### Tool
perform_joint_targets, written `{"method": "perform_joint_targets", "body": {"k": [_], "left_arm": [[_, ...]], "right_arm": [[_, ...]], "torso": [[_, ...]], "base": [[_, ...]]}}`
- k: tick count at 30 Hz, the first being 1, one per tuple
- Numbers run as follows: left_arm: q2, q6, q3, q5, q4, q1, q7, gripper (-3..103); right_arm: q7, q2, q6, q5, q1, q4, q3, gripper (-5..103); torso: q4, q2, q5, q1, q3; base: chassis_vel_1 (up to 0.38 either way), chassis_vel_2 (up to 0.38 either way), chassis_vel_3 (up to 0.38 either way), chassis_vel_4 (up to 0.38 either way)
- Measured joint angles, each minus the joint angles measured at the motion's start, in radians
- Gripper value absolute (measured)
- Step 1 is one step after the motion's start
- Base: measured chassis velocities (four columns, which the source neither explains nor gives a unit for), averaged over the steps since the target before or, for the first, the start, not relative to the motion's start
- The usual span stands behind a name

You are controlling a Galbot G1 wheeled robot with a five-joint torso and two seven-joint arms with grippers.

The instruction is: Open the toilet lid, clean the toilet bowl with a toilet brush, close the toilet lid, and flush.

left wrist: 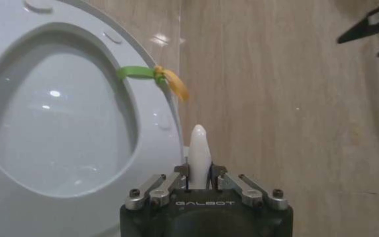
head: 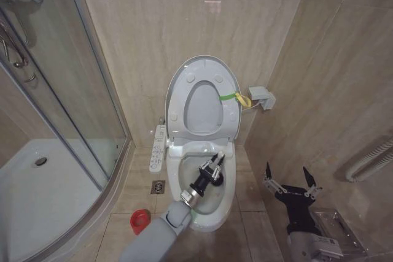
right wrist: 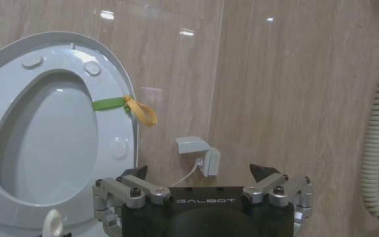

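Toilet brush (left wrist: 198, 148), light, stiff and thin-handled, is sitting pinched at its handle in the left end effector (head: 213, 167), reaching down into the toilet bowl (head: 184, 170) while the right end effector (head: 291, 182) is hanging spread beside it

A home bathroom: beige tiled walls (head: 153, 41) and floor, a glass shower enclosure (head: 55, 108) at nine o'clock, a bidet-style toilet bowl (head: 206, 204) at center.

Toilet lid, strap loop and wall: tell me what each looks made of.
The toilet lid looks like glossy moulded plastic: smooth white surface with light glints and raised bumper pads. The strap loop seems a thin flexible band, plastic or fabric; which one cannot be told. The wall looks like polished beige stone-look tile, given its grout lines and reflections.
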Motion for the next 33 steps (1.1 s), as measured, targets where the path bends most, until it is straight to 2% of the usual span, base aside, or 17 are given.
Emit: {"method": "perform_joint_targets", "body": {"k": [6,9,12,24,27,33], "left_arm": [[-0.012,-0.007,0.004,0.004,0.013,0.03,0.002,21],[-0.039,-0.037,-0.025,0.025,0.083,0.037,0.013,21],[-0.042,-0.041,-0.034,0.044,0.098,0.03,0.012,21],[-0.078,-0.015,0.035,0.05,0.026,-0.007,-0.01,21],[-0.091,-0.038,0.024,0.072,0.095,-0.007,0.001,21],[-0.081,-0.057,0.001,0.076,0.152,-0.028,0.011,21]], "right_arm": [[0.0,0.0,0.0,0.0,0.0,0.0,0.0,100],[0.0,0.0,0.0,0.0,0.0,0.0,0.0,100],[0.0,0.0,0.0,0.0,0.0,0.0,0.0,100],[0.0,0.0,0.0,0.0,0.0,0.0,0.0,100],[0.0,0.0,0.0,0.0,0.0,0.0,0.0,100],[0.0,0.0,0.0,0.0,0.0,0.0,0.0,100]], "torso": [[0.0001,0.0,-0.0001,0.0,0.0],[-0.0001,0.0,-0.0003,0.0,0.0],[0.0,0.0,-0.0001,0.0,0.0],[-0.0003,0.0,-0.0001,0.0,0.0],[0.0,0.0,-0.0002,0.0,0.0],[0.0,0.0,-0.0002,0.0,0.0]], "base": [[0.0,0.0,0.0,0.0],[0.0,0.0,0.0,0.0],[0.0,0.0,0.0,0.0],[0.0,0.0,0.0,0.0],[0.0,0.0,0.0,0.0],[0.0,0.0,0.0,0.0]]}}
